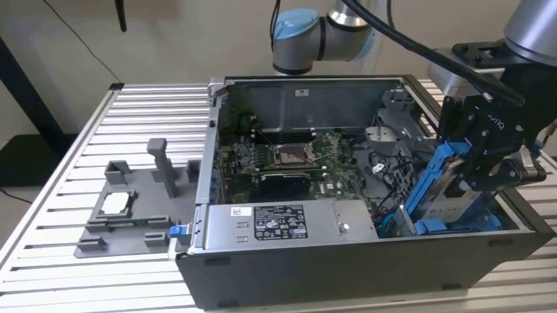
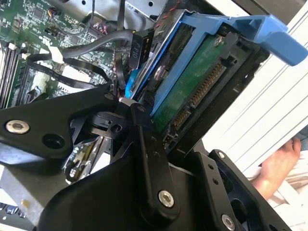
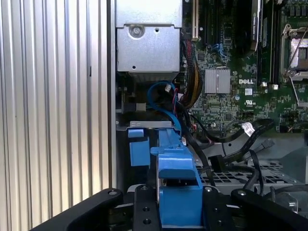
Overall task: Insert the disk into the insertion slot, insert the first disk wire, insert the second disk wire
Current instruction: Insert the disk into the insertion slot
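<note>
1. Jaws of the gripper (image 1: pixel 474 179) are clamped on the disk (image 1: pixel 435 186) in the exterior view, over the end of the open computer case (image 1: pixel 348 274) at the exterior view's right. The disk stands steeply tilted in its blue carrier, with its lower end down inside that corner of the case. The motherboard (image 1: pixel 287 156) and the power supply (image 1: pixel 278 225) lie towards the exterior view's left inside the case. A grey fixture (image 1: pixel 130 222) sits beside the case on the slatted table (image 1: pixel 156 111).
2. In the second wrist view, the disk's green circuit-board face and connector (image 2: pixel 192 82) run between the black fingers (image 2: pixel 149 159). The blue end tab (image 2: pixel 279 36) juts past the case wall. Black cables (image 2: pixel 82 50) cross just beside the disk, and a person's hand (image 2: pixel 279 163) rests outside the case.
3. In the first wrist view, the carrier's blue end (image 3: pixel 178 192) is pinched between the two black fingers. Just beside it is the insertion slot (image 3: pixel 139 154), a dark bay with blue trim against the case wall. I cannot tell whether the disk has entered the bay. A blue cable (image 3: pixel 163 96) loops beyond it, under a grey metal cage (image 3: pixel 149 43)
</note>
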Robot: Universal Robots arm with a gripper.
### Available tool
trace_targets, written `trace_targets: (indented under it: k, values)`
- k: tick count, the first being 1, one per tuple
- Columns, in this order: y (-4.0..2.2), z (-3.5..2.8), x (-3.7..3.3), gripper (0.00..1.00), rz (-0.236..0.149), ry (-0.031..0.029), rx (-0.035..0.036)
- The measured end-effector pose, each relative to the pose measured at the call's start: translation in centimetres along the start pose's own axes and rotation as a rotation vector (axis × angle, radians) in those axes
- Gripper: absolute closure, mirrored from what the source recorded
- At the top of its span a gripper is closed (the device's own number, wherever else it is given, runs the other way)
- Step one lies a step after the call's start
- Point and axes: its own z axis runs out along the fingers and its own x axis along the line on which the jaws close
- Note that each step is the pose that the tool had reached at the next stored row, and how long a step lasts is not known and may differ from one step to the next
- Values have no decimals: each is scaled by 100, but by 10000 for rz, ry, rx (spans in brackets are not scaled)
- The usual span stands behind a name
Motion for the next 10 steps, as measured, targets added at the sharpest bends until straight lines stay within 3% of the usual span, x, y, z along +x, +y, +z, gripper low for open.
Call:
trace_targets:
  k: [1,3,4,8,10]
  values:
    - [0,1,0,60,0,-2,0]
    - [0,1,0,60,0,-4,0]
    - [0,1,0,54,0,-3,0]
    - [0,-4,0,54,48,-5,1]
    - [0,-35,-1,54,265,-4,8]
